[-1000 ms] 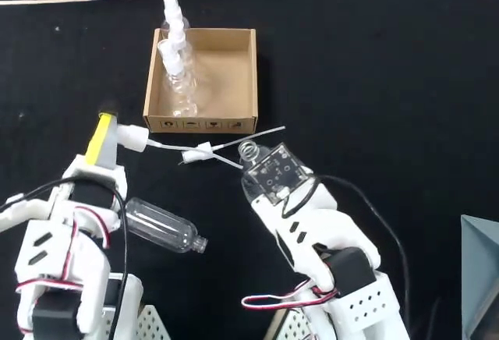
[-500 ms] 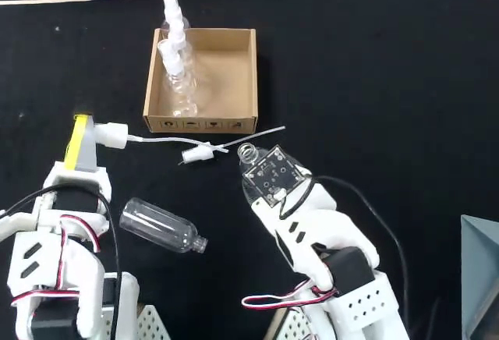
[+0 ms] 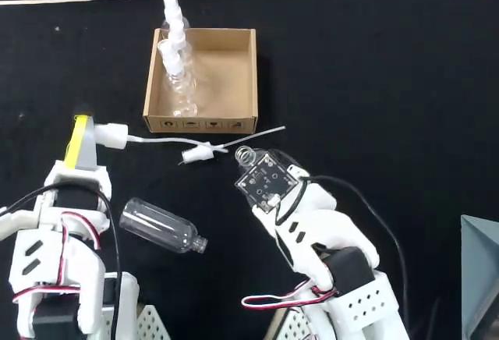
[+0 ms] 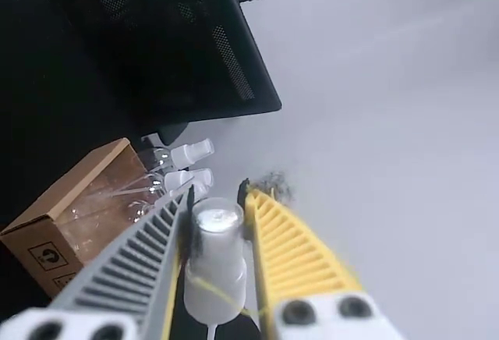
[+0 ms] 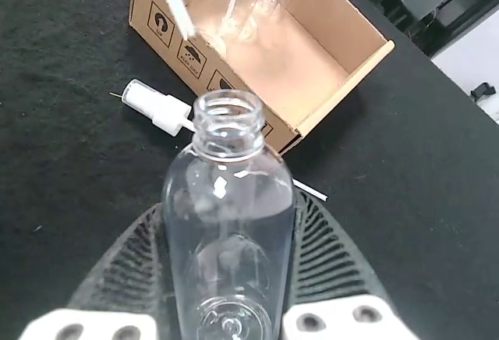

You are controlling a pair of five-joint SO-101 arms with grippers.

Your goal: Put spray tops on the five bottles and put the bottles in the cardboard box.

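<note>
The black desk [image 3: 390, 83] looks matte and grippy. At its far side sits the cardboard box [image 3: 200, 124], open-topped with thin, stiff walls. Three capped bottles [image 3: 178, 67] stand against its wall on the left arm's side.

The right gripper [image 5: 228, 231] has its fingers closed around the body of an open bottle [image 5: 228, 161], whose neck points toward the box. It is clear, smooth plastic, probably light, slippery and easily squashed, so a hold low on the round body seems best, leaving the threaded neck free. A spare bottle [image 3: 160, 226] lies on its side between the arms and is likely to roll.

The left gripper [image 4: 218, 200] clamps a white spray top [image 4: 214, 262] by its head, and its thin dip tube looks bendy. A loose spray top [image 3: 199, 154] lies just before the box
</note>
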